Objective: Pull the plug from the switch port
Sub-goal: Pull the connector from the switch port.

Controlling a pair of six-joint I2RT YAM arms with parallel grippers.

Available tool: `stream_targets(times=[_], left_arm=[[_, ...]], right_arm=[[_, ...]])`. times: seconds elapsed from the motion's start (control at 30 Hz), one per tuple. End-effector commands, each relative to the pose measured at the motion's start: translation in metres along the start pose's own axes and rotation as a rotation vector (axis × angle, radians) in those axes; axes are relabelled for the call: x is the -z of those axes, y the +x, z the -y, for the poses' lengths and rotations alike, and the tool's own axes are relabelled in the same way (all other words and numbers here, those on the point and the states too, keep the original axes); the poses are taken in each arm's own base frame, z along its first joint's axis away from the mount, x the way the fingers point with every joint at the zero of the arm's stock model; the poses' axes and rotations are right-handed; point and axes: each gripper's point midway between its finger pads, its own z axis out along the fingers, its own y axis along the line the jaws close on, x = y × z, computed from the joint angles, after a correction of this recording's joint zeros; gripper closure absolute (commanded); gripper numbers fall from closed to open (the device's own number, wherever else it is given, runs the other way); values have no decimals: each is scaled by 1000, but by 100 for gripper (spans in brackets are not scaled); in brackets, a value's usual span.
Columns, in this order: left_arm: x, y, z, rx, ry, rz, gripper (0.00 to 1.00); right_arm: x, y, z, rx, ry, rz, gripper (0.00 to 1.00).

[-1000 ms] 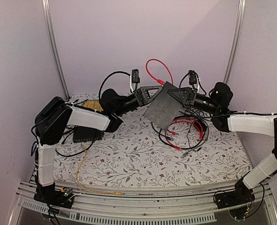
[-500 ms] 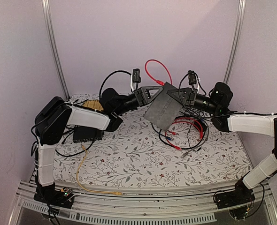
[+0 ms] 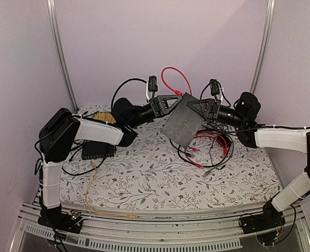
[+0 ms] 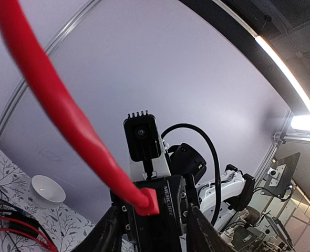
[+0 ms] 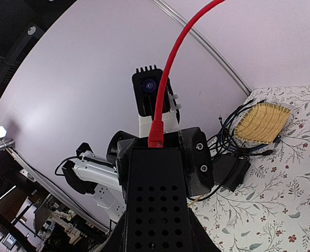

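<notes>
A: Why is the black box (image 3: 182, 125) up off the table?
B: The right pincer (image 3: 201, 109) clamps one edge and tilts it, so the port (image 5: 157, 148) meets the left pincer (image 4: 152, 215).
A: And that one?
B: Jaws apart, either side of the plug (image 4: 150, 202), not touching. The plug sits between them, in its port, with the red cable (image 4: 60, 105) arching above. I'd say it must close first
</notes>
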Motion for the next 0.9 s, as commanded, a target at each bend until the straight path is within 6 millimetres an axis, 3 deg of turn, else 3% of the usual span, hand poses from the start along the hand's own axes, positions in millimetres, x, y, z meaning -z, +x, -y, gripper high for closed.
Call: stream_targets(times=[0.0,0.43,0.87], left_arm=[[-6,-20,21,-25,54,28,58],[-7,-22,21,-8,57,28,69],[-13,-19,18,2,55,-20,74]], right_arm=[[-1,-20,-34,90,-86,49,99],[-1,-19,-34,92,-89,45,99],[-2,-17,-31,85,-86,36,99]])
